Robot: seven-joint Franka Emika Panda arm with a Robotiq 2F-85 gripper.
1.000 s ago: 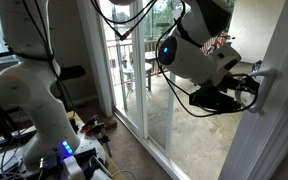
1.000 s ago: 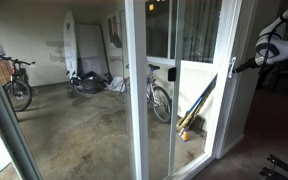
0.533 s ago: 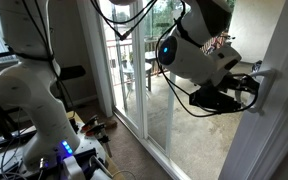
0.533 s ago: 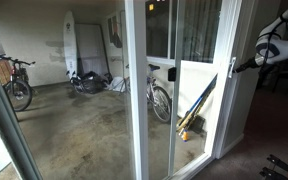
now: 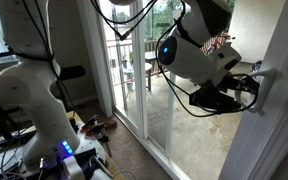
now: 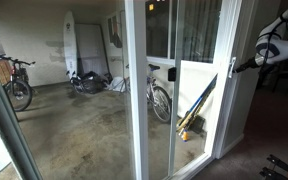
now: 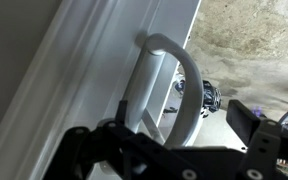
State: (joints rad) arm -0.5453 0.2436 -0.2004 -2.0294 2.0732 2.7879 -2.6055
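Observation:
A white curved door handle [image 7: 187, 80] stands out from the white frame of a sliding glass door [image 6: 199, 100]. In the wrist view my gripper [image 7: 182, 116] is open, with one dark finger [image 7: 246, 118] on each side of the handle and a gap showing beside the right one. In both exterior views the gripper [image 5: 246, 90] [image 6: 246, 65] reaches level to the handle [image 5: 257, 74] [image 6: 231, 68] at the door's edge. Whether a pad touches the handle is unclear.
Beyond the glass is a concrete patio with bicycles [image 6: 159, 98] [image 6: 14, 85] and a white board [image 6: 70, 45] against the wall. The robot's white base [image 5: 29, 100] and cables stand on a raised stand indoors. A white door frame [image 5: 274, 120] rises right by the gripper.

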